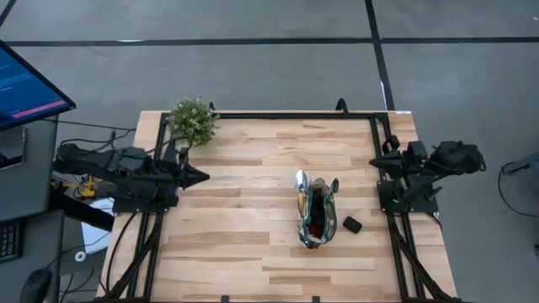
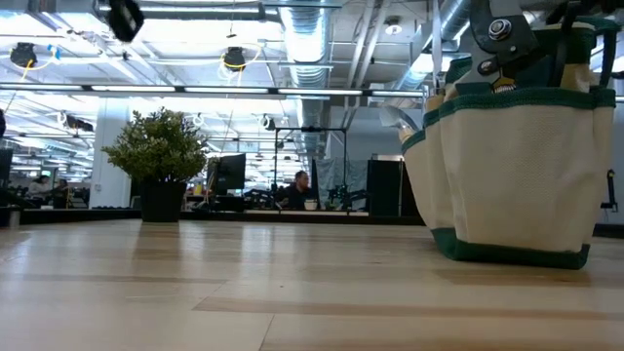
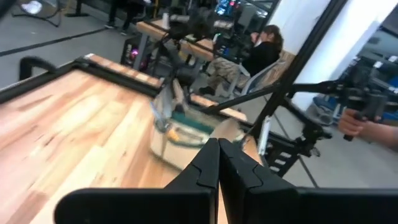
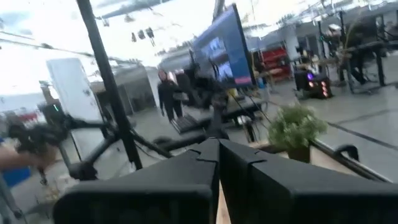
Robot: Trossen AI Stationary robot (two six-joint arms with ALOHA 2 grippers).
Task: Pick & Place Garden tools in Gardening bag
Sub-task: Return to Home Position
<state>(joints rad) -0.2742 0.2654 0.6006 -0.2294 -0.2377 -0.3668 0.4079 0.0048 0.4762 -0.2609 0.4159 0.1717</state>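
Seen from above, the beige canvas gardening bag with green trim (image 1: 316,220) stood on the light wooden table (image 1: 244,252) at about 4 o'clock from the table's centre. Its mouth was open upward. A silver trowel head (image 1: 301,181) stuck out of its 12 o'clock end, and a red item (image 1: 316,225) showed in the dark interior. A small dark object (image 1: 352,225) lay on the boards just beside the bag at its 3 o'clock. The bushy green potted plant (image 1: 193,121) sat at the table's 10 o'clock corner.

The left pincer (image 1: 205,177) hung at the 9 o'clock edge and the right pincer (image 1: 373,160) at the 3 o'clock edge. Both were well apart from the bag, and the overhead camera could not show how their fingers stood. The wrist cameras could. The left pincer's fingers (image 3: 205,165) were clenched tip to tip on nothing, with the bag blurred ahead of them. The right pincer's fingers (image 4: 202,158) were likewise pressed together and empty, facing the plant.

Only the table-level camera showed the bag's side panel upright and dark pruning shears (image 2: 497,34) with a round pivot bolt rising above its rim. It also showed a seated person (image 2: 300,188) far behind.
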